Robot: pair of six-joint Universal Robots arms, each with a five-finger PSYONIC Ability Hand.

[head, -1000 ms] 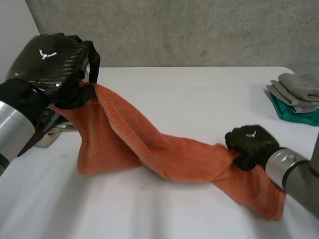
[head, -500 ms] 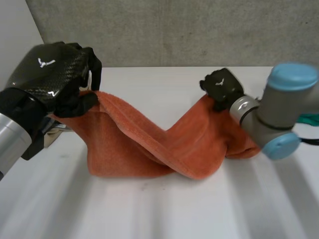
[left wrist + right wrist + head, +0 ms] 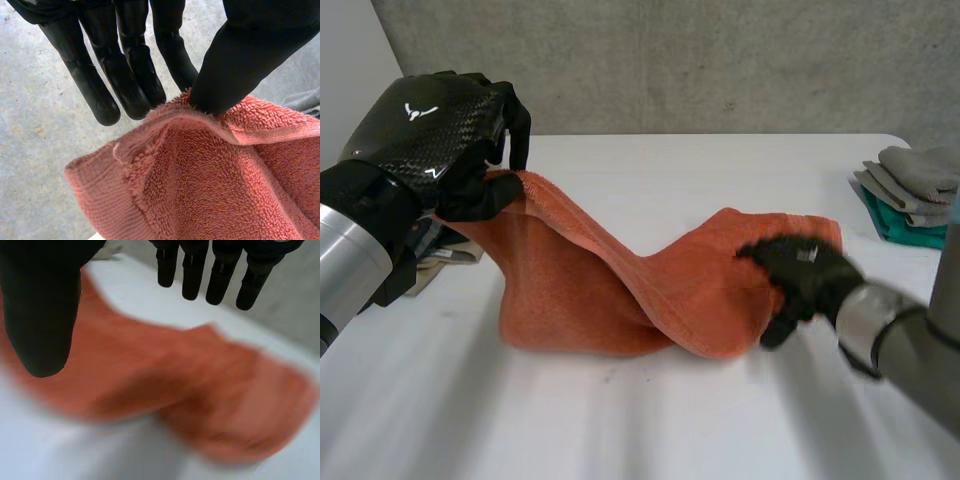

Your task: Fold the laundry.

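We see an orange towel (image 3: 620, 290) lying across the middle of the white worktop (image 3: 650, 430), one end lifted and the rest slumped in a thick, twisted fold. The left hand (image 3: 430, 135) is raised above the worktop's left side and is clamped on the towel's upper edge near a corner. In the left wrist view the thumb (image 3: 250, 55) presses on the hem while the fingers (image 3: 130, 65) stand straight behind it, pinching the cloth between them. From that grip the towel hangs in a sloping sheet down to the worktop and runs rightward to a low hump.

The right hand (image 3: 805, 272) is over the towel's right end, at the front of that hump; we cannot tell in the head view whether it touches the cloth. In the right wrist view its fingers (image 3: 192, 270) are straight and set apart from the thumb (image 3: 42, 310). The towel lies below them and nothing is held, so this hand is spread apart.

At the worktop's far right edge sits a pile of folded cloths (image 3: 915, 190), grey ones on top of a green one, well apart from the towel. A grey wall (image 3: 670, 60) stands behind the worktop.
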